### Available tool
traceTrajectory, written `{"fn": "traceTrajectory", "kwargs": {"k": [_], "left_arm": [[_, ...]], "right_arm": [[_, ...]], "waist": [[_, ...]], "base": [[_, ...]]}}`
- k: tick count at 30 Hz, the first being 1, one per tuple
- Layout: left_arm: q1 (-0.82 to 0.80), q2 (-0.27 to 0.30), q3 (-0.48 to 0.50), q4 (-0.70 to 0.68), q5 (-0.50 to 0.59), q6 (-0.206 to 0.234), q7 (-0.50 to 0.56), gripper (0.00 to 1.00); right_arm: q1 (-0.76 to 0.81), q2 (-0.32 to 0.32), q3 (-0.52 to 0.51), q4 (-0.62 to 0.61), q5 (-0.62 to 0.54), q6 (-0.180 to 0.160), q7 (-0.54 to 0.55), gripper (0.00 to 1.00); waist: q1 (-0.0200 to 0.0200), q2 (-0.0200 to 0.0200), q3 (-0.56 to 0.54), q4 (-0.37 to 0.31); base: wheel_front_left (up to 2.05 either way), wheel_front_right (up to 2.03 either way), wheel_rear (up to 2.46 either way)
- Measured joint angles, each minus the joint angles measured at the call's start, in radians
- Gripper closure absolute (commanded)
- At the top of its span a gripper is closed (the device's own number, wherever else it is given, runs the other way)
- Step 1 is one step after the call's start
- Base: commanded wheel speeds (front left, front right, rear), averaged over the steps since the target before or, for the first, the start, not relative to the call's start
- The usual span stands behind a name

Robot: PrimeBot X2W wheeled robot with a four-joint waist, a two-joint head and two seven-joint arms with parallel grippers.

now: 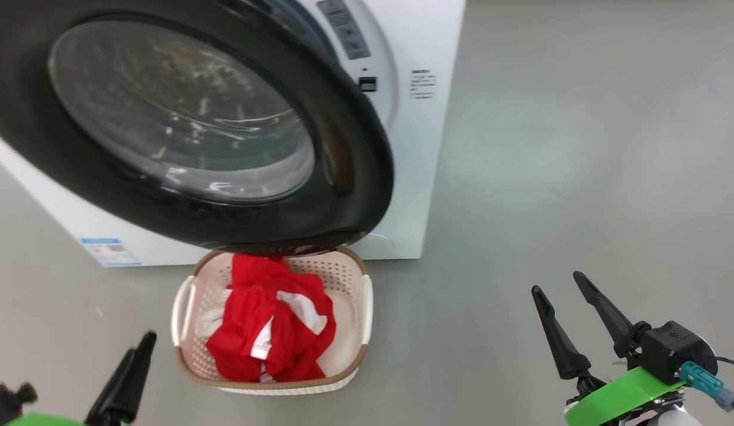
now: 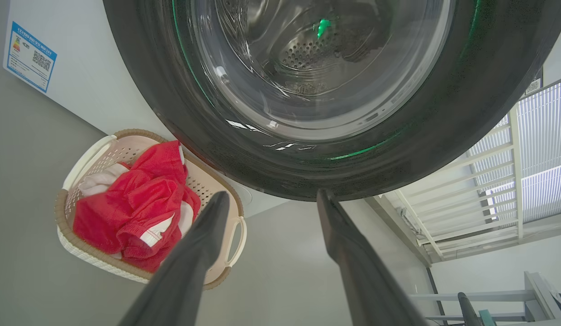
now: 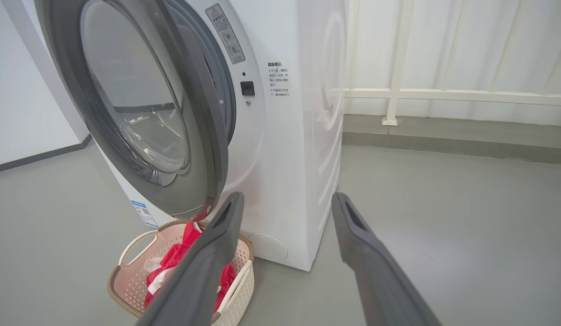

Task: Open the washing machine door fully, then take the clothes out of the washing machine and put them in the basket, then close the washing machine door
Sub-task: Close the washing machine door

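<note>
**Head view.** The washing machine door [image 1: 183, 118] hangs ajar from the washing machine [image 1: 414, 148] and overhangs the basket [image 1: 362, 307] on the floor. The clothes [image 1: 266, 322] lie heaped in the basket, probably set below the opening for a short drop. The left gripper [image 1: 139, 345] and right gripper [image 1: 556, 281] are spread wide and hold nothing.

**Left wrist view.** The fingers [image 2: 190, 253] frame the door's lower rim without contact. The drum behind the glass appears empty, though reflections obscure it.

**Right wrist view.** The door is seen at a slant, free to be pushed shut.
</note>
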Motion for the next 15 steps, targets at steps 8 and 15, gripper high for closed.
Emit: {"fn": "traceTrajectory", "kwargs": {"k": [8, 15], "left_arm": [[0.062, -0.022, 0.000, 0.046, 0.034, 0.000, -0.051, 0.00], [0.105, -0.069, 0.111, 0.084, 0.241, 0.000, -0.059, 0.00]], "right_arm": [[0.005, 0.006, -0.026, -0.006, 0.000, 0.000, 0.000, 0.00], [0.036, 0.009, -0.043, -0.010, 0.000, 0.000, 0.000, 0.00]], "waist": [[0.0000, 0.0000, 0.004, -0.070], [0.0000, 0.0000, -0.002, -0.138]], "base": [[0.00, 0.00, 0.00], [0.00, 0.00, 0.00]]}}
